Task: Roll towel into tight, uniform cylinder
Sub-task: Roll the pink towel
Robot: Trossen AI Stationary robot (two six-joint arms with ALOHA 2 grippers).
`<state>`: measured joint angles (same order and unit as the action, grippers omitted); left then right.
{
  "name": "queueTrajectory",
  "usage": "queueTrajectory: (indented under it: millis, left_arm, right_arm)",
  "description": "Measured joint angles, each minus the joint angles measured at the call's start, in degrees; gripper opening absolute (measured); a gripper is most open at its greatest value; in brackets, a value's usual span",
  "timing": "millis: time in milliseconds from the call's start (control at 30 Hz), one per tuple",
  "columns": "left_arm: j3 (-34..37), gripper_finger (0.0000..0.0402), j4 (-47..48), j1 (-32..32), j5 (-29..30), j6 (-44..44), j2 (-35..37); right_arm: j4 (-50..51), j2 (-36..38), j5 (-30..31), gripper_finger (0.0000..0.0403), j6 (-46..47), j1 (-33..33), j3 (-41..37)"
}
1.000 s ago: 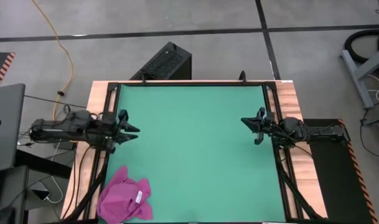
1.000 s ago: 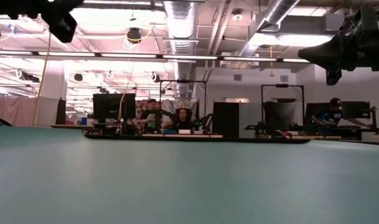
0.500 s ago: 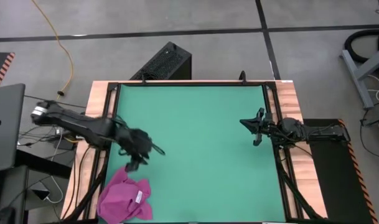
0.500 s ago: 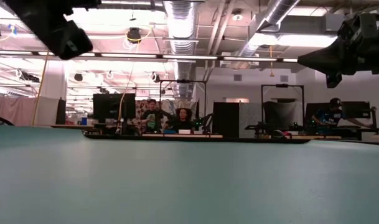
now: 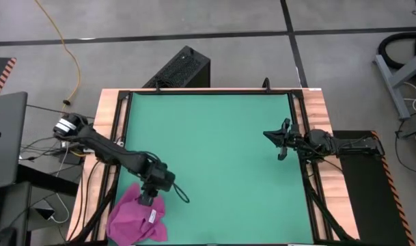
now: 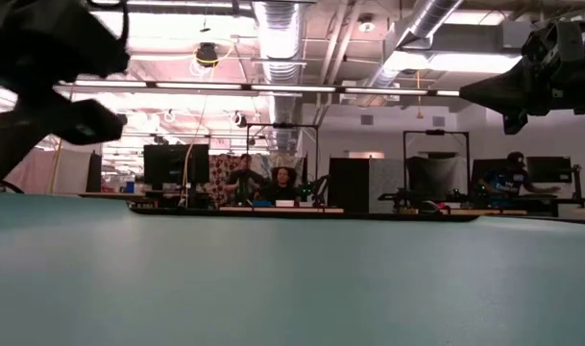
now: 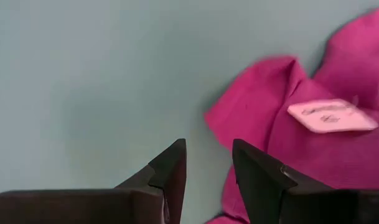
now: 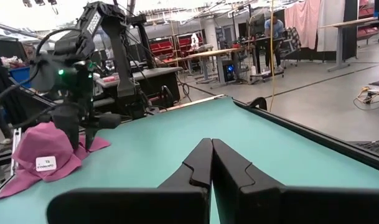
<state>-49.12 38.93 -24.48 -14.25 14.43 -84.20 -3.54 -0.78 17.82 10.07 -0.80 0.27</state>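
Note:
The magenta-pink towel [image 5: 136, 219] lies crumpled in a loose heap on the green mat [image 5: 221, 150], at the mat's near left corner, with its white tag [image 5: 153, 216] facing up. My left gripper [image 5: 149, 196] is open and points steeply down just over the towel's far edge. In the left wrist view the towel [image 7: 313, 143] and its tag [image 7: 329, 115] lie beside my left gripper [image 7: 208, 162], with one finger over the cloth's edge and one over bare mat. My right gripper [image 5: 276, 140] waits at the mat's right edge, level and shut. No cylinder shows.
A black frame [image 5: 126, 109] and wooden table strips border the mat. A black box [image 5: 180, 68] stands beyond the far edge and a laptop [image 5: 6, 137] sits off the left side. The low view shows people at desks [image 6: 263, 183] far behind the table.
My left gripper has swung from the mat's left edge toward the near edge and down to the towel, tipping from level to pointing steeply down. The towel has not moved.

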Motion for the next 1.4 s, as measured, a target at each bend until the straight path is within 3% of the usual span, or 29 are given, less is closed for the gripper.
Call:
queueTrajectory:
  millis: [400,767,867,1033,1233,1400]
  left_arm:
    - [1.7,0.0120,-6.6,-6.4,4.3,9.7,-2.3]
    - [2.7,0.0116,-6.7,-9.5,5.2,18.2,-7.4]
    - [2.7,0.0091,-6.6,-9.6,6.0,18.8,-7.5]
    - [2.3,0.0011,-5.6,-9.2,8.9,19.6,-6.6]
    - [-4.8,0.0001,1.1,-7.7,14.6,15.6,-6.5]
    - [-15.4,0.0000,15.6,-5.3,27.1,5.7,-6.5]
  right_arm:
    - [0.1,0.0,0.0,0.0031,0.0,0.0,0.0]
    - [0.1,0.0,0.0,0.0031,0.0,0.0,0.0]
    - [0.1,0.0,0.0,0.0031,0.0,0.0,0.0]
    - [0.1,0.0,0.0,0.0031,0.0,0.0,0.0]
    - [-0.2,0.0,0.0,0.0031,0.0,0.0,0.0]
    - [-3.7,0.0,0.0,0.0031,1.0,0.0,0.0]
